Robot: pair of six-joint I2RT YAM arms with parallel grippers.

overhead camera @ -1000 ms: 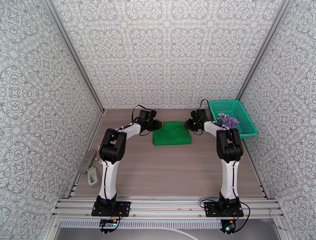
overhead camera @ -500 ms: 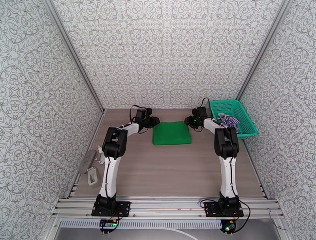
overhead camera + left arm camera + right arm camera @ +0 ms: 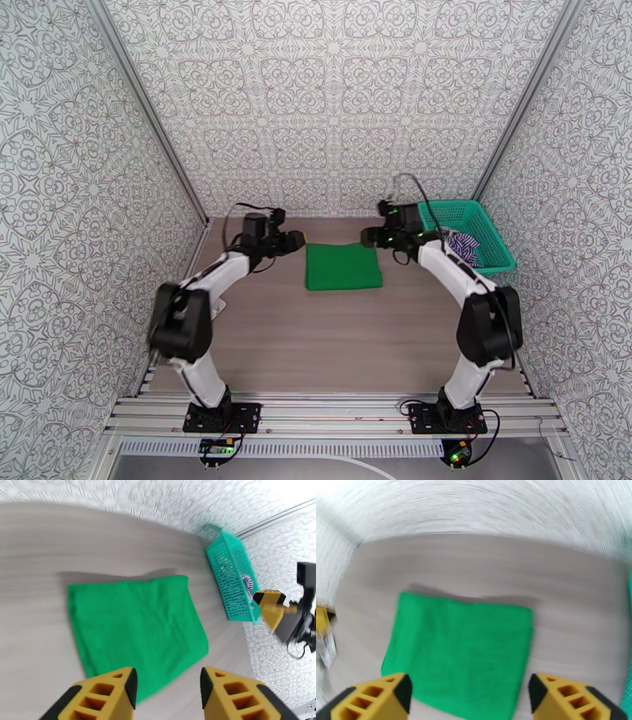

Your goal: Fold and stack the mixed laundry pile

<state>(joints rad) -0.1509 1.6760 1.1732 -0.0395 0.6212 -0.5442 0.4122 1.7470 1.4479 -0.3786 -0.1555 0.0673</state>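
The green cloth (image 3: 344, 266) lies folded flat between left gripper (image 3: 299, 239) and right gripper (image 3: 369, 237), both released and empty. The striped shirt (image 3: 464, 246) (heaped in the basket (image 3: 474, 211)) sits at the right gripper's 3 o'clock, so that arm is nearer.

You've got grey-and-white ornament-patterned wall panels (image 3: 332, 103) on three sides and a pale wood-grain tabletop (image 3: 340, 347), evenly lit.
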